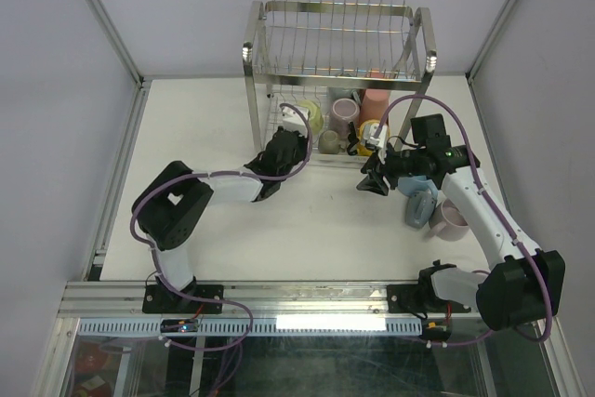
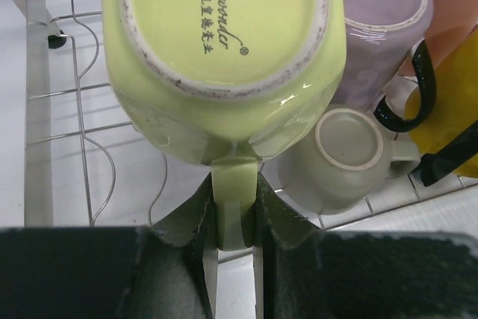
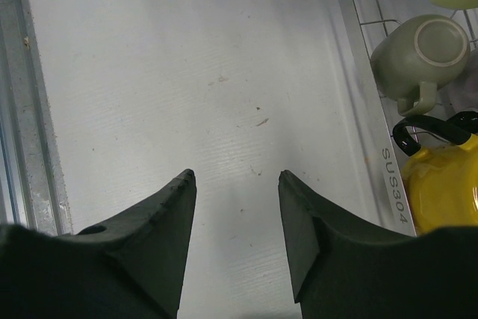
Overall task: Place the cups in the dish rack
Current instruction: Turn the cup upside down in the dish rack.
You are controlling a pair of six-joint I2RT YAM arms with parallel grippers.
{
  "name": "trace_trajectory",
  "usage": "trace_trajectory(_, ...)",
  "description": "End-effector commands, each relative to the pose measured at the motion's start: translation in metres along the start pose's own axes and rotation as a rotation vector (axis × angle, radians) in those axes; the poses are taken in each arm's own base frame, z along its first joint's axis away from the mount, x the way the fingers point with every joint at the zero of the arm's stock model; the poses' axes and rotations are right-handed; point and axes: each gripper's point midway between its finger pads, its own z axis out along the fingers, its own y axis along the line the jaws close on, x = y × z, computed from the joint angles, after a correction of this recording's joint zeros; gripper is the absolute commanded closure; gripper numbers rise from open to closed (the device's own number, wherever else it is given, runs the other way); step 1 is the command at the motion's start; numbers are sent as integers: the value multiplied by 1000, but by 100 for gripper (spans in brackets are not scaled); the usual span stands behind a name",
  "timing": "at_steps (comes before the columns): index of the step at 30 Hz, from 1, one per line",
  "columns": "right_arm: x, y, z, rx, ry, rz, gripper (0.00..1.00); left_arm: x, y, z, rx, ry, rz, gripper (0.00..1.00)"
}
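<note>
My left gripper (image 2: 235, 211) is shut on the handle of a pale green cup (image 2: 224, 28), held bottom up over the lower tier of the dish rack (image 2: 82, 155). Beside it in the rack are a mauve cup (image 2: 381, 28), a small grey-beige cup (image 2: 347, 158) lying bottom up, and a yellow cup (image 2: 448, 110) with a black handle. From above, the left gripper (image 1: 299, 133) reaches into the rack (image 1: 253, 53) at the green cup (image 1: 312, 116). My right gripper (image 1: 365, 181) hangs open over bare table (image 3: 224, 72), just in front of the rack.
A grey-blue cup (image 1: 418, 204) and a mauve cup (image 1: 452, 221) lie on the table under the right forearm. A pink cup (image 1: 375, 99) stands deeper in the rack. The rack's front rail (image 3: 392, 184) runs along the right of the right wrist view.
</note>
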Motion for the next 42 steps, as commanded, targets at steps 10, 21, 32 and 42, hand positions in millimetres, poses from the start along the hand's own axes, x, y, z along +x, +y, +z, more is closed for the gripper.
trace_trajectory(10,-23,-4,-10,16,-57,-65,49,-66,-2,43,-19,-172,3,100)
trace_trajectory(21,-22,-3,-9,12,-56,-57,50,-75,20,76,-43,-177,12,100)
trace_trajectory(32,-21,-3,-8,6,-57,-56,50,-80,20,101,-46,-227,-10,100)
trace_trajectory(42,-20,-2,-7,-4,-58,-50,50,-86,23,117,-74,-294,-13,100)
